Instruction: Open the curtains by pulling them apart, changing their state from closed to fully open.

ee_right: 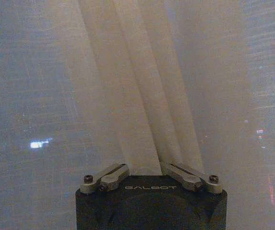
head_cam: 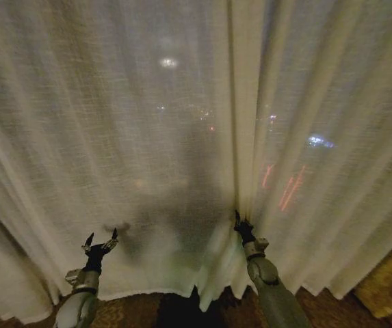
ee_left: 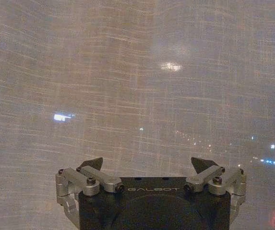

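curtains [head_cam: 182,123] hang shut right ahead of us. our right gripper [head_cam: 238,222] is pinched on the middle seam fold, while our left gripper [head_cam: 100,240] sits spread apart just before the fabric.

Curtains [head_cam: 148,137]: hanging closed across the whole front, blocking passage. Right gripper [head_cam: 237,220]: pressing into the centre folds. Left gripper [head_cam: 101,240]: spreading wide, facing flat fabric. Golden drape [head_cam: 390,287]: standing at far right.
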You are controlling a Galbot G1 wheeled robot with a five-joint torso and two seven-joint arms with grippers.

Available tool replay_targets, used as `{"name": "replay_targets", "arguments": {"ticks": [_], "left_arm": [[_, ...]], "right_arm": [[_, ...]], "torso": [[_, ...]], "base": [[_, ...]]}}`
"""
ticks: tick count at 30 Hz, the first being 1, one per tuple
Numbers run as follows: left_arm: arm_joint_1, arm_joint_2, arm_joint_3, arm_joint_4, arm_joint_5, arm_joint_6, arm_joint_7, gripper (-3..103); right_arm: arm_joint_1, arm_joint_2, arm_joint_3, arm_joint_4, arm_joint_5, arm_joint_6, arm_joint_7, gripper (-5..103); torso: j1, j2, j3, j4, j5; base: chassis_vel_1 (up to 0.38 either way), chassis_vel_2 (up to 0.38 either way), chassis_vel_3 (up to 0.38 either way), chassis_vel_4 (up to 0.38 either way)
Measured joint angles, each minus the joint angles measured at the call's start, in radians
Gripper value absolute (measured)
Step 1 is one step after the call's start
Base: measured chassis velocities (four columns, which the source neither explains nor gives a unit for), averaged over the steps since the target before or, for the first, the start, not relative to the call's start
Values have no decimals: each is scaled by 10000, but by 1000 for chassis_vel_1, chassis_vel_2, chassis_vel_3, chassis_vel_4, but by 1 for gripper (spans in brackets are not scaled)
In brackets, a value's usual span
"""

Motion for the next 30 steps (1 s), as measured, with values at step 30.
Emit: {"name": "replay_targets", "arguments": {"ticks": [30], "left_arm": [[0,0,-1,0,0,0,0,100]], "right_arm": [[-586,-287,280,718,305,-42,41,0]], "torso": [[0,-1,0,0,0]], "base": [[-354,-354,356,347]]}}
